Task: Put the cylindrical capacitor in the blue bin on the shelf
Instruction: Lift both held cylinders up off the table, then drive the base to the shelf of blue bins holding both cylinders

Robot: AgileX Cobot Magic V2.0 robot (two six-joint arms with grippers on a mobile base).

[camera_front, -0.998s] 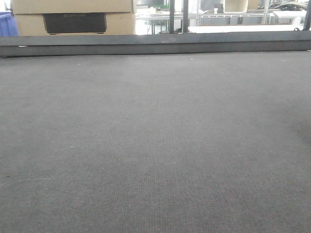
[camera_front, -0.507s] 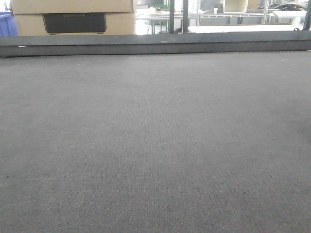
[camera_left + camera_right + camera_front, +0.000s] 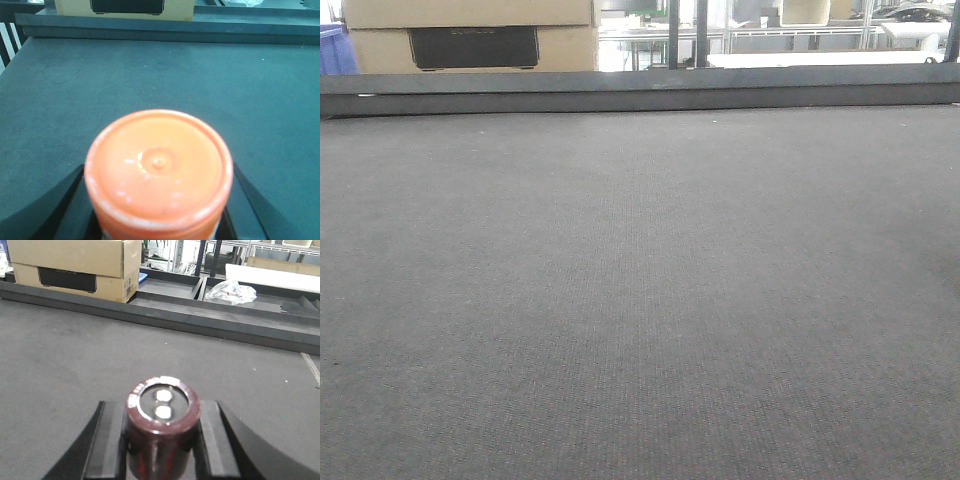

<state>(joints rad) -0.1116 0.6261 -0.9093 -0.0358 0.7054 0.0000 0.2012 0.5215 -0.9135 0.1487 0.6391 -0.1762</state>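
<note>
Plainly, the pick-up is done and the delivery is not. The stubby dark maroon cylindrical capacitor with a silvery metal top stands upright in the right gripper. The black fingers press against its sides, and its two pale terminals face up toward the wrist camera. It looks lifted clear of the dark grey felt-covered tabletop, though the right wrist view does not show its base.

Carrying it to the blue bin and letting go is what remains. Shiny steel shelving appears in the background of the front and right wrist views. A scrap of blue shows at the far left edge of the front view, beside a tan cardboard box behind the tabletop's raised rear rail. It is too cropped to say whether it is the bin. I judge the task somewhere near its middle.

The left gripper is closed around a different thing, an orange round-topped plastic container. The container takes up the lower centre of the left wrist view, with the dark fingers showing on both sides of it.
</note>
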